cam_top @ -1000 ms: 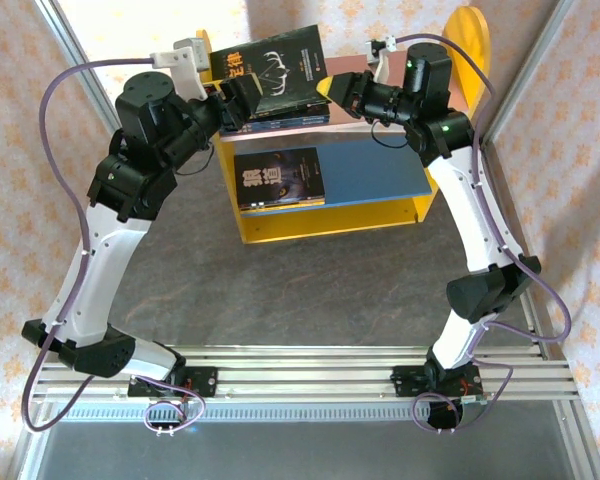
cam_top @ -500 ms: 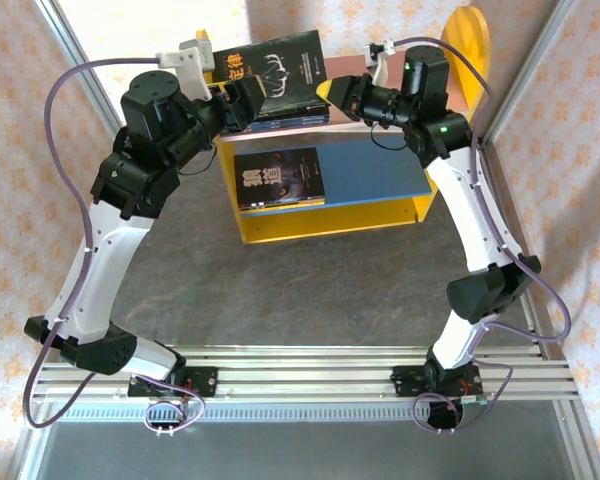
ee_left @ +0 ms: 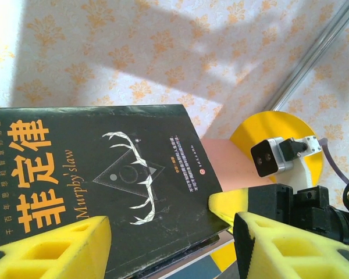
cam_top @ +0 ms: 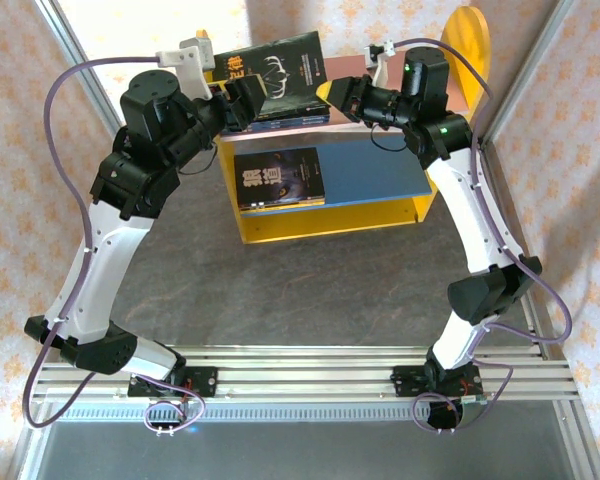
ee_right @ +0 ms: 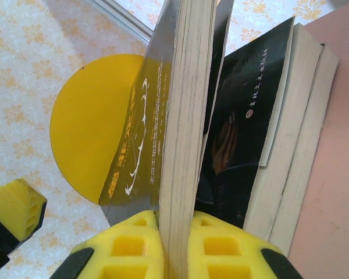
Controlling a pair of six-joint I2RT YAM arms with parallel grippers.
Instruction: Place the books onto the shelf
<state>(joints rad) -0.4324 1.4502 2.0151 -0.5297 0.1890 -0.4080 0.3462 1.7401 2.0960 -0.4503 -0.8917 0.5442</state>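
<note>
Right tool (ee_right: 175, 232) pinching antler book (ee_right: 183, 116) over stack (ee_right: 291, 116) on pink board (ee_right: 337, 174); left tool (ee_left: 168, 232) spread beside it.

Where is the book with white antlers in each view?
Top external: antler book, top centre.
Left wrist: its cover, lower left.
Right wrist: edge-on, centre, between the right fingers.
Shared landmark: the pink board, right of the book in every view.

Hard daylight comes from beyond both claws. Overhead: wallpaper (cam_top: 130, 25) past left claw (cam_top: 242, 100) and right claw (cam_top: 332, 92) washed out white. Left wrist: corner up-left of claw blown out, diagonal shadow bands above it. Right wrist: sheen on book (ee_right: 183, 116) cover, just left of the pinch.
</note>
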